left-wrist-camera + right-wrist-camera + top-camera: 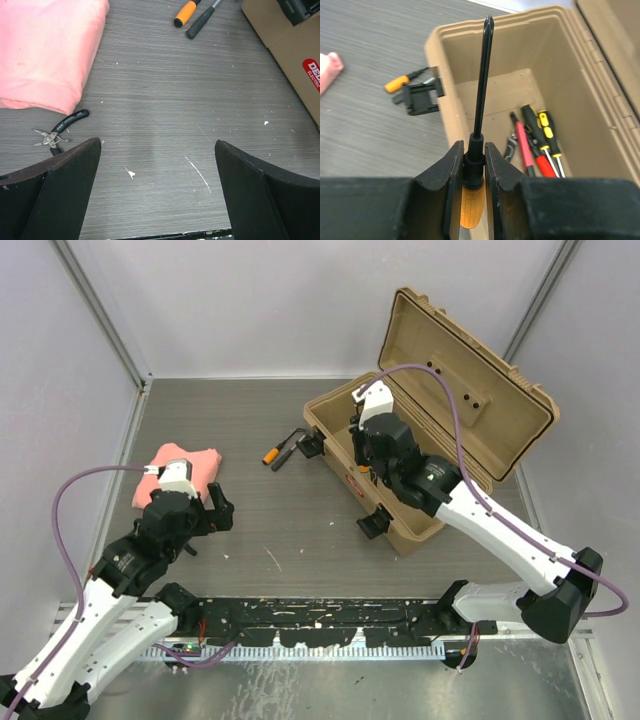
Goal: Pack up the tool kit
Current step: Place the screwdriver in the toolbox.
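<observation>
Grey table (260, 440), open tan case (555, 55) (screwdriver (482, 90) in right hand (472, 152))

- Pink cloth (45, 50): cut off by the top and left edges of the left wrist view.
- Loose orange-handled screwdriver (184, 13): shaft lost past the top edge.
- Dark-gripped tool (200, 25) just beside it: head cut off, kind cannot be told.
- Pliers (59, 131): one handle hidden behind the left fingers (65, 190).
- Tan case (290, 55): only part of one wall shows.
- Red label (312, 75): clipped by the right edge, lettering incomplete.
- Held screwdriver (481, 90): orange handle visible between the right fingers (452, 175), butt in the frame.
- Red-handled tool (527, 150) and black-and-yellow screwdrivers (545, 130) in the case: near ends hidden behind the right gripper's body.
- Top view: much of the case floor covered by the right arm (480, 510).
</observation>
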